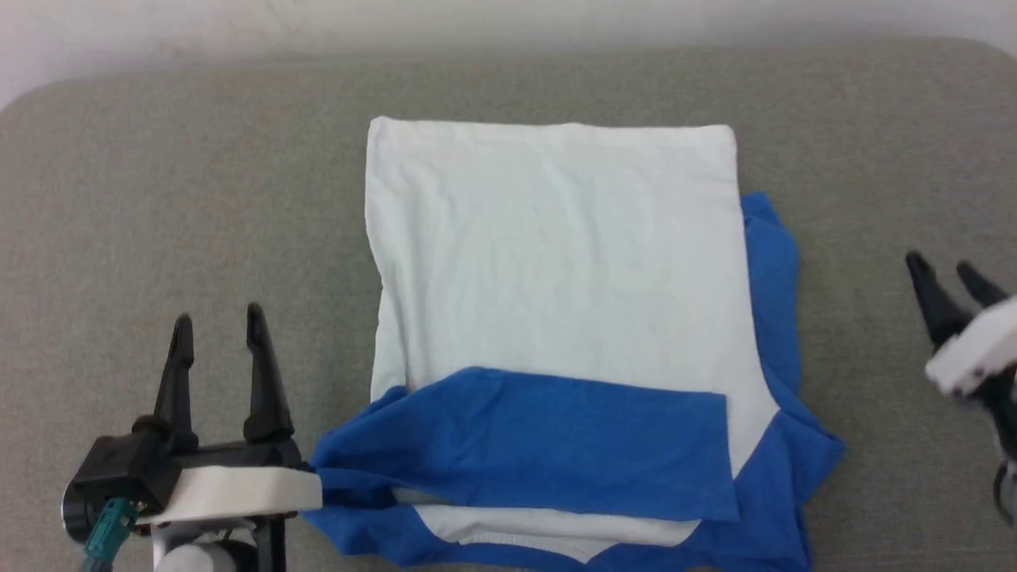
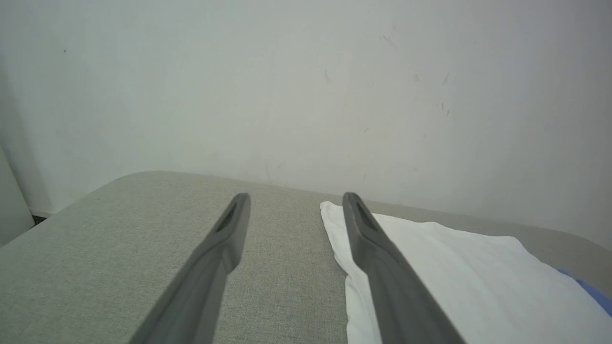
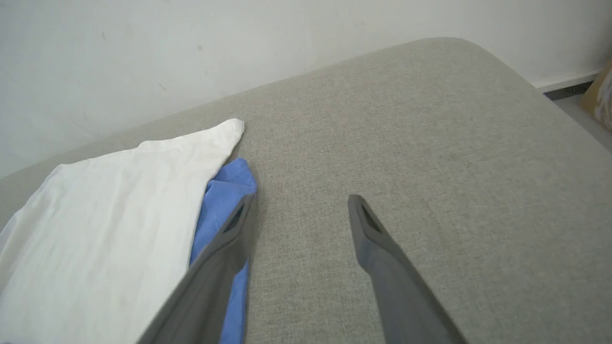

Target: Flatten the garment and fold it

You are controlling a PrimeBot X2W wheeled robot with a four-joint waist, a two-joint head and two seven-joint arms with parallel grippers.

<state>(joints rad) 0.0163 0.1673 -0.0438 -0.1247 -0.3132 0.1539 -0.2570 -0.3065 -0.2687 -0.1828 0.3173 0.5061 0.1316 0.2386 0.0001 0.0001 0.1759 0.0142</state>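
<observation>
Head view, starting at the left: anything cut off or hard to read?

— At lower left, the left gripper [image 1: 219,316], with the arm behind it lost below the bottom edge. Fingers spread wide, nothing between them, tips toward the wall. White wrist housing just beside the left corner of the blue sleeve [image 1: 516,445]; touching or not, impossible to tell.

And further right?

— Near end of the garment [image 1: 556,262] clipped by the bottom of the frame. Lower layers hidden under the white top panel. At the right edge, the right gripper [image 1: 941,264], half out of frame and apart from the cloth. Fingers parted and empty, plainer in the right wrist view.

Surface and room?

— Worktop [image 1: 159,159] covered in grey woven fabric, rounded at the corners, with a plain pale wall [image 1: 477,20] behind it. Left wrist view: a dark sliver of floor [image 2: 39,220] past the left corner. Right wrist view: skirting [image 3: 564,81] past the right corner, plus a tan object [image 3: 603,95] cut by the frame, too blurred to name.

Lie of the garment?

— Middle of the worktop, folded into a roughly rectangular packet. Long axis from robot to wall, only slightly longer than wide. Straight white edge toward the wall, blue end toward the robot. Blue sleeve laid crosswise over the near part, left to right; more blue spilling out along the right side and the near edge.
</observation>
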